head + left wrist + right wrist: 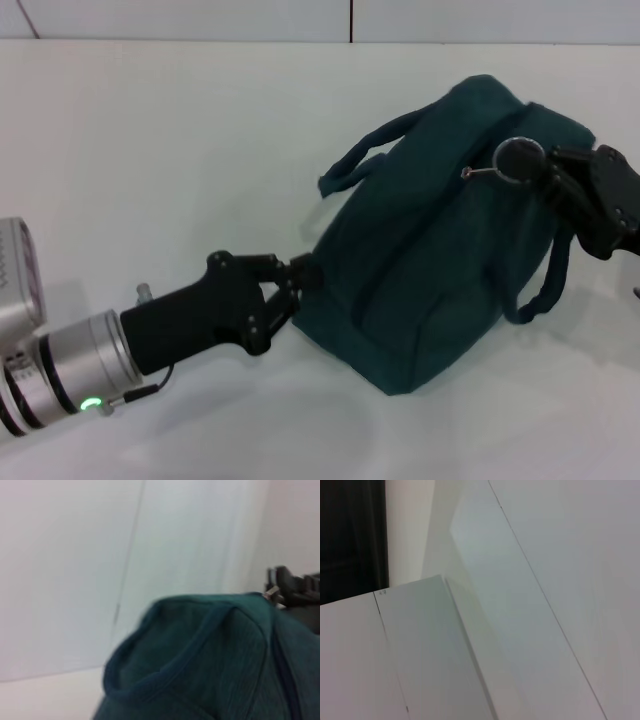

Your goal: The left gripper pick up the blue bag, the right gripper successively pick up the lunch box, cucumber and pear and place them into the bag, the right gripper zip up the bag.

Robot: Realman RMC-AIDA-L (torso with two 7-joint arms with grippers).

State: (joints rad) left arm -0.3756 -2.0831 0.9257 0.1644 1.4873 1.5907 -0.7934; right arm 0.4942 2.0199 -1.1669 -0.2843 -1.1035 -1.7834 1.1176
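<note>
From my console this looks like a bare test room or lab, not a home: a plain white table runs back to its far edge, where white wall panels with thin seams rise, and nothing domestic stands around it.
</note>
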